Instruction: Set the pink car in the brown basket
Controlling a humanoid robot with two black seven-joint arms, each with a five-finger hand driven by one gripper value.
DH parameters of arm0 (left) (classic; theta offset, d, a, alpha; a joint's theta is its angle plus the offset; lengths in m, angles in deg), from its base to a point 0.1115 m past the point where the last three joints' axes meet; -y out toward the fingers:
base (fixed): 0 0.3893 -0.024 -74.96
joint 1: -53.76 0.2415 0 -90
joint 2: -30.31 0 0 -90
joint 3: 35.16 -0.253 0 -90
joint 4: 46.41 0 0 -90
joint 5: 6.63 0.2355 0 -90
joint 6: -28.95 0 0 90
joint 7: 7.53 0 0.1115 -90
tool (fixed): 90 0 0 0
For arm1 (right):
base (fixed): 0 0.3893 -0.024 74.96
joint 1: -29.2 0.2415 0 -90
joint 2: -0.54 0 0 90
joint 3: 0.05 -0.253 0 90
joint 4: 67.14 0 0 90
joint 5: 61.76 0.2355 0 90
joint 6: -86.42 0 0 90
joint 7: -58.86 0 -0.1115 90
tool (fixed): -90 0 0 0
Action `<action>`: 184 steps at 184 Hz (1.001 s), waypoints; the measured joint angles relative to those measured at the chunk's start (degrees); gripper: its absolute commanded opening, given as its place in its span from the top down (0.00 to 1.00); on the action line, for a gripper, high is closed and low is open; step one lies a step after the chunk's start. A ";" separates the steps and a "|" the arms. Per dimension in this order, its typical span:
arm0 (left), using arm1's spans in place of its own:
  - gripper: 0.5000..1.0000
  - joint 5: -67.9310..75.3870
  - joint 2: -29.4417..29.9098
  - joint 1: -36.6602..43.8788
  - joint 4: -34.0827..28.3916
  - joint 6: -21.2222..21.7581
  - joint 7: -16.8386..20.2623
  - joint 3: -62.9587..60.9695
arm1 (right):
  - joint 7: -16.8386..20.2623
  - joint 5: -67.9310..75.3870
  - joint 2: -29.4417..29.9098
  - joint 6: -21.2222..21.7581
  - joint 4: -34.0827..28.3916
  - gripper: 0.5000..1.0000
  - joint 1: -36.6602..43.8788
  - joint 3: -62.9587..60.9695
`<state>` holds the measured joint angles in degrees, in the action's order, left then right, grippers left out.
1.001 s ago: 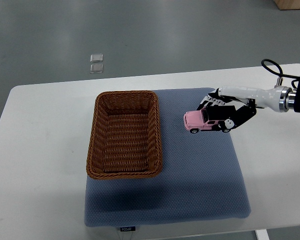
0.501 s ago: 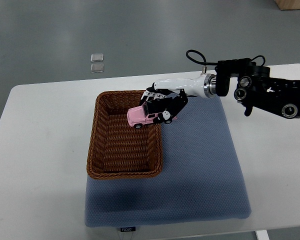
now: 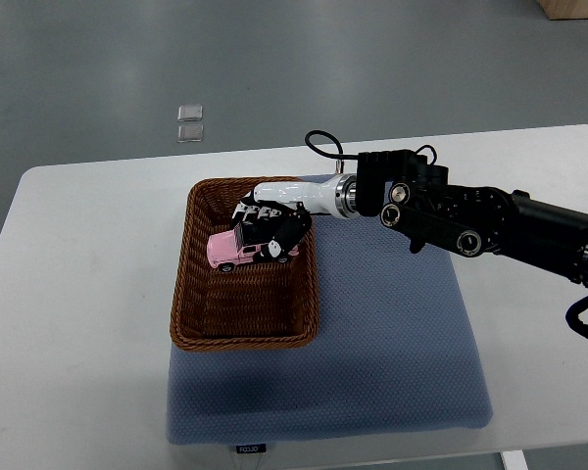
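Right hand [image 3: 267, 227] had its fingers wrapped round the pink car [image 3: 237, 250] when I looked, holding it inside the brown basket [image 3: 191, 294].

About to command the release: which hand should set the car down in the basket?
Right. The right hand already grips the pink car over the inside of the brown basket, so it likely only needs to lower and let go. No left arm shows.

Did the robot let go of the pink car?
No, the right hand has its fingers wrapped around the car, holding it over the inside of the basket.
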<state>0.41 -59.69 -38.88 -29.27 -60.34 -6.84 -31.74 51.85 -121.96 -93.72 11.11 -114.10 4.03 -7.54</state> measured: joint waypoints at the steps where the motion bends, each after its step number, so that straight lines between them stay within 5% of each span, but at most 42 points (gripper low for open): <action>1: 0.00 0.00 0.00 0.00 0.00 0.00 0.00 0.00 | 0.00 0.00 0.09 -0.10 0.11 0.73 -0.04 0.05; 18: 0.00 0.00 0.00 0.00 -0.10 -0.01 0.00 0.03 | -0.08 0.06 1.69 -1.58 1.77 0.33 -0.88 0.48; 37: 0.00 0.00 0.00 0.00 -0.23 -0.01 0.00 0.07 | -0.12 0.47 2.51 -1.99 2.31 0.20 -1.58 0.45; 107: 0.00 0.00 0.00 0.00 -0.38 -0.01 -0.05 0.04 | -0.12 3.60 -0.76 -1.87 2.32 0.19 -4.94 -14.94; 184: 0.00 0.00 0.00 0.00 -0.20 -0.01 -0.04 -0.07 | -6.06 34.35 -4.02 -1.36 3.09 0.19 -22.79 -49.33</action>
<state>0.41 -59.69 -38.88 -29.47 -60.35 -6.88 -31.81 45.79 -87.61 -97.73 9.75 -111.01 -18.76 -56.87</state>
